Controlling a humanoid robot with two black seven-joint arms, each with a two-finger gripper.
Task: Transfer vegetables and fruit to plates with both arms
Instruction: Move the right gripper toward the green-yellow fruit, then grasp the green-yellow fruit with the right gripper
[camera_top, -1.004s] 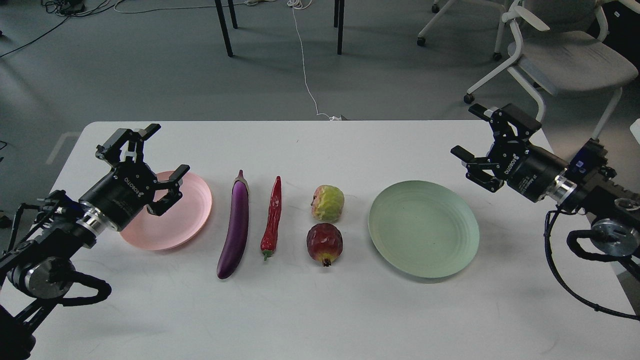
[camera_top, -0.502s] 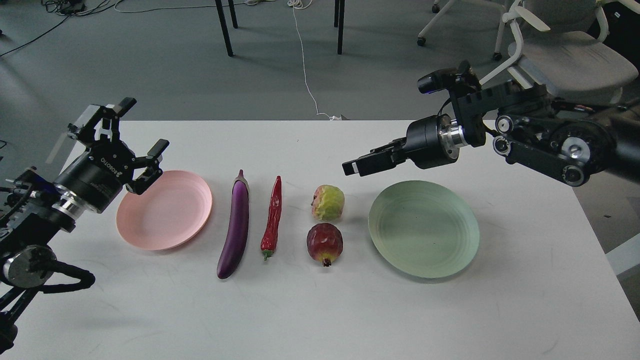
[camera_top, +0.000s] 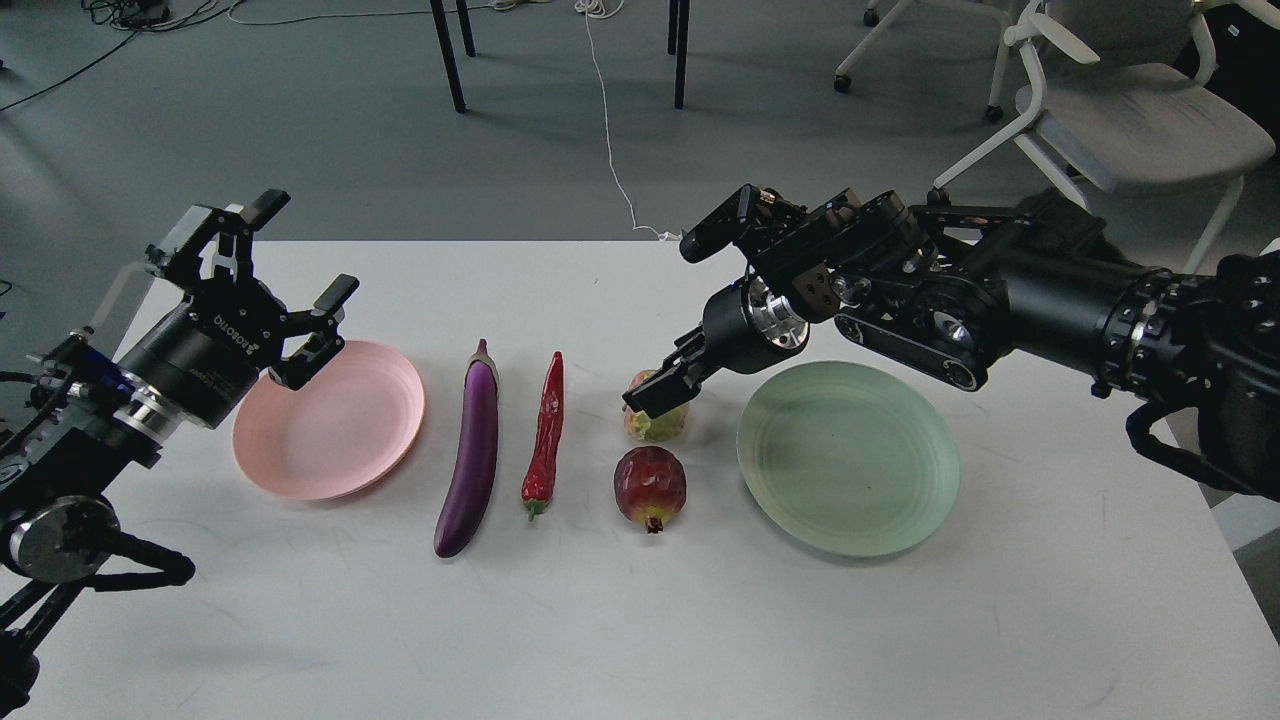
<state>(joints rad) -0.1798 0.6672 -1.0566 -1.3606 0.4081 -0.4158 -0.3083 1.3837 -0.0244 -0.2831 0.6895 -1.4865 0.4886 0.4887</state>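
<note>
Head view puts your four items in a tidy row down the middle of the white table (camera_top: 640, 620), with a plate at each end, and that layout explains the split of work. Your left gripper (camera_top: 292, 262) hovers over the far edge of the pink plate (camera_top: 330, 425), fingers spread wide and holding nothing; the eggplant (camera_top: 470, 455) and the red chili (camera_top: 545, 435) lie side by side just right of that plate, so they are its natural load. Your right gripper (camera_top: 655, 393) is angled down onto the yellow-green fruit (camera_top: 660, 422), which sits just behind the dark red fruit (camera_top: 650, 487), both a short way left of the green plate (camera_top: 848, 458). You cannot tell from this angle how wide those fingers stand or whether they grip the fruit (they read as one dark wedge against it). All four items rest on the table and both plates are bare, so I judge the first pick is only beginning
</note>
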